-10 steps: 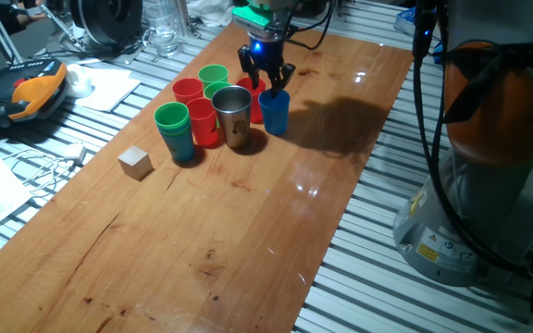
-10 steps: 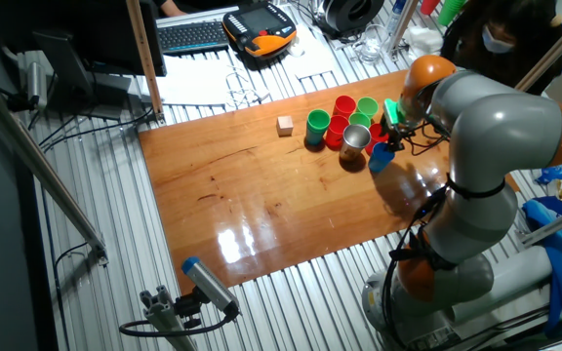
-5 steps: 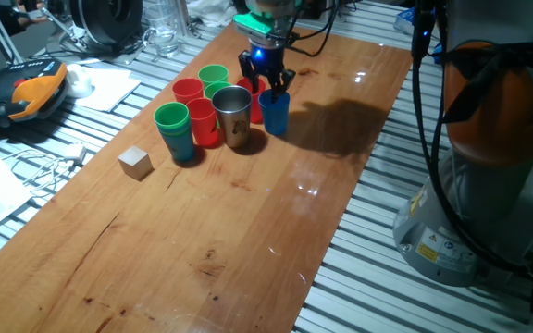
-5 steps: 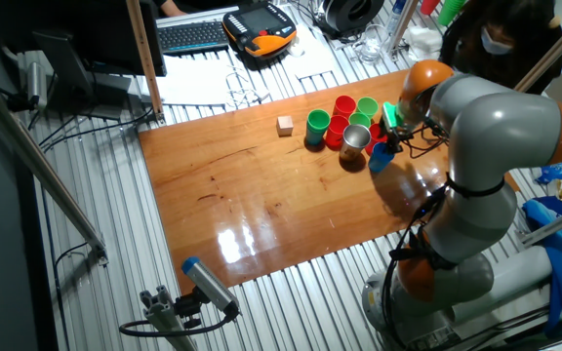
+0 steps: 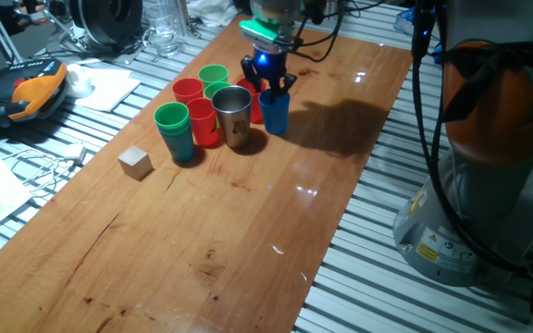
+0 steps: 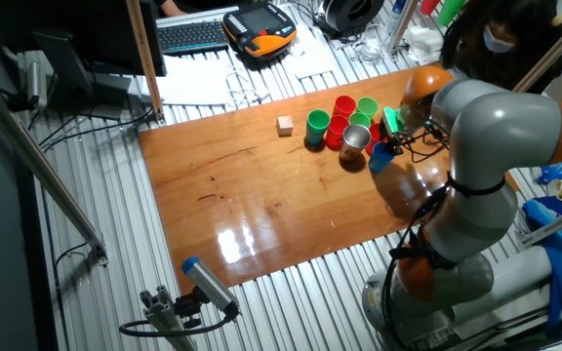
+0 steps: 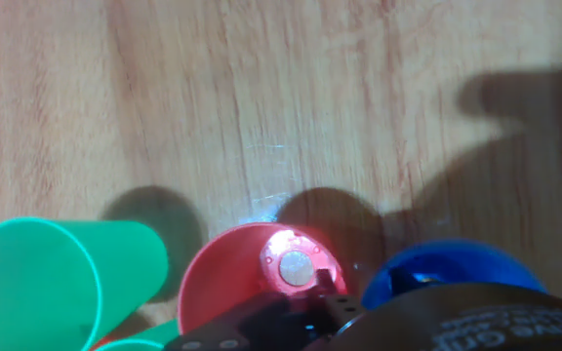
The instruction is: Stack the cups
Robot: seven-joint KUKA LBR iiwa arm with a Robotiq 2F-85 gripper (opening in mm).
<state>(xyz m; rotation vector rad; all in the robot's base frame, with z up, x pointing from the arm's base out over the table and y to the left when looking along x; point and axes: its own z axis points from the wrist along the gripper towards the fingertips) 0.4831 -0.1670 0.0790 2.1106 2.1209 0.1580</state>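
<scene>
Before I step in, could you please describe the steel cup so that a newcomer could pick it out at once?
On the wooden table, find the cluster of cups near the far end. The steel cup stands at the cluster's near edge, between a red cup and the blue cup. It alone is shiny bare metal; all its neighbours are coloured plastic.

My gripper (image 5: 268,81) now sits lower than a second ago, brought straight down onto the blue cup (image 5: 275,112). My fingers, which have come down to its rim, are now closing on it.
</scene>
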